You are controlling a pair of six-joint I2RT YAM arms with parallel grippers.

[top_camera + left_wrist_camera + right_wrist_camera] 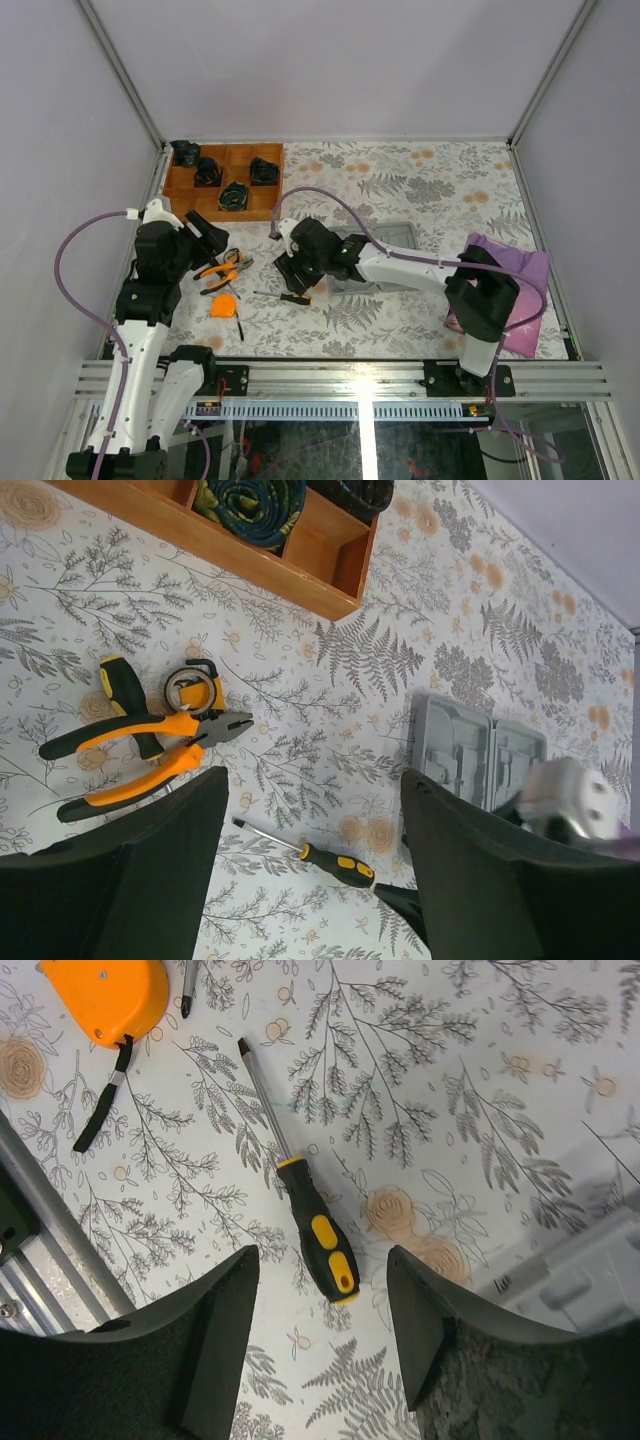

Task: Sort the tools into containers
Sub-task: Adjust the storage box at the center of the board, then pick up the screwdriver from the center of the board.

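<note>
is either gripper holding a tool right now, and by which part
Nothing is held. The right gripper is open above the screwdriver, not touching it; the left gripper is open too, clear of the pliers.

Top view: grey case (402, 232) mostly hidden behind right arm (400, 265); thin black strap on the tape measure (224, 305). Right wrist: grey case blurred, cut by right edge; tape measure clipped at top. Left wrist: wooden tray (250, 565) cut off at top.
</note>
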